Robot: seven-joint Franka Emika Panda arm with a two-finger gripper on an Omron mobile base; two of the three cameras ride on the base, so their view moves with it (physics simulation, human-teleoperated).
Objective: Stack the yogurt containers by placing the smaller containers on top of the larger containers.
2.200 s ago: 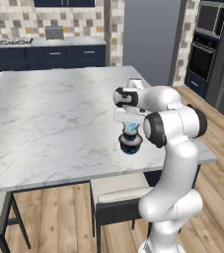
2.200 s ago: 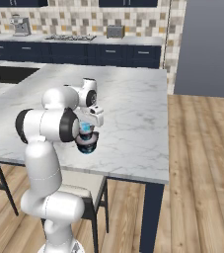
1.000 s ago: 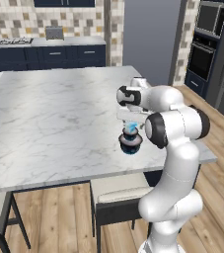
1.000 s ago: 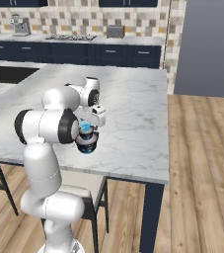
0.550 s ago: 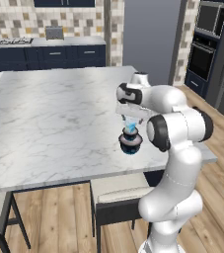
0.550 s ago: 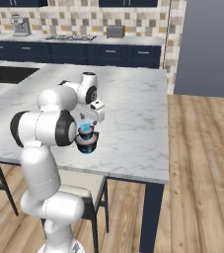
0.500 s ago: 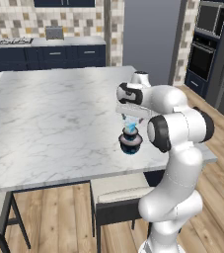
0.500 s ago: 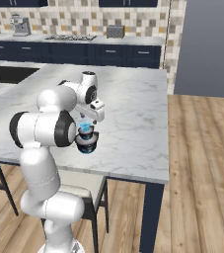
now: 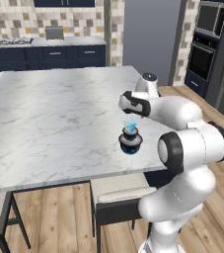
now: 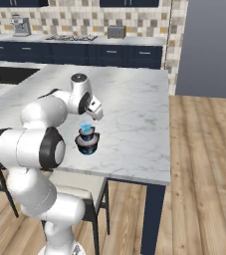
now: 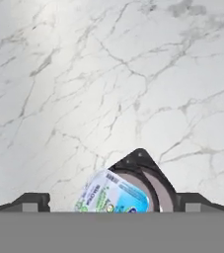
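- The tiny light-blue yogurt container sits atop the smaller dark cup on the wide dark cup, on the marble island near its front right edge.
- The gripper hovers just above the stack, jaws spread wide, grasping nothing.
- This stack looks done; I cannot tell whether other containers remain.

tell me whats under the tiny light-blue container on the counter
The light-blue container sits on a stack of dark round cups on the marble counter. The stack's top is mostly covered by it; how many cups are in the stack is unclear.
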